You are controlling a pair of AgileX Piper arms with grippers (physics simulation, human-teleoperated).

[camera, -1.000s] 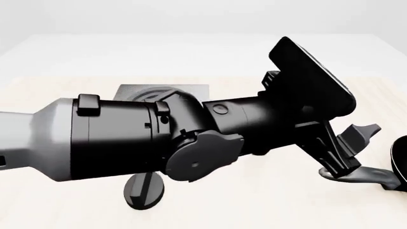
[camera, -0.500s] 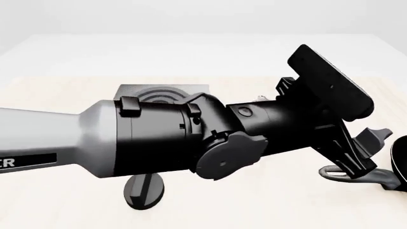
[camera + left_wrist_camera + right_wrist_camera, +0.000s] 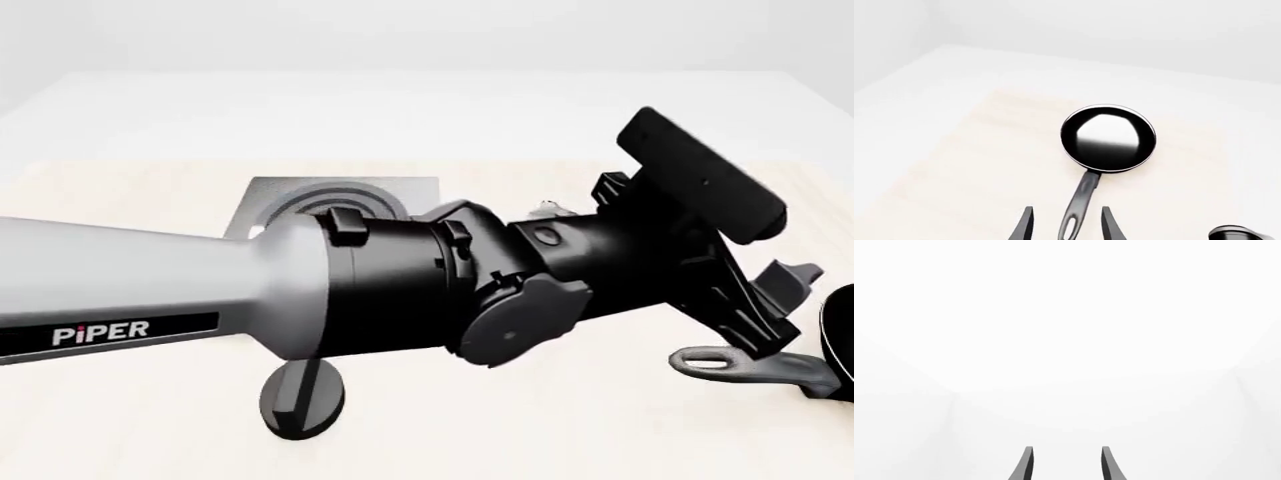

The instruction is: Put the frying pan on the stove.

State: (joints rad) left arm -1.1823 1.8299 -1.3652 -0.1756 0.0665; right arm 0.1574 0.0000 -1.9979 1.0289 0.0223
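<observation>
Your left gripper (image 3: pixel 1066 227), jaws spread, is still above and short of the long dark grey handle (image 3: pixel 1077 210) of the round black frying pan (image 3: pixel 1108 138), lying on the table; handle runs straight toward you.

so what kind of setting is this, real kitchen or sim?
Looks like a simulated tabletop kitchen mock-up: a frying pan, a stove slab and a knob on a pale wood table, with blank white surroundings.

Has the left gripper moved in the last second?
Yes. Judged against the stove, the left gripper has slid rightward in the front view, closing on the frying pan handle.
</observation>
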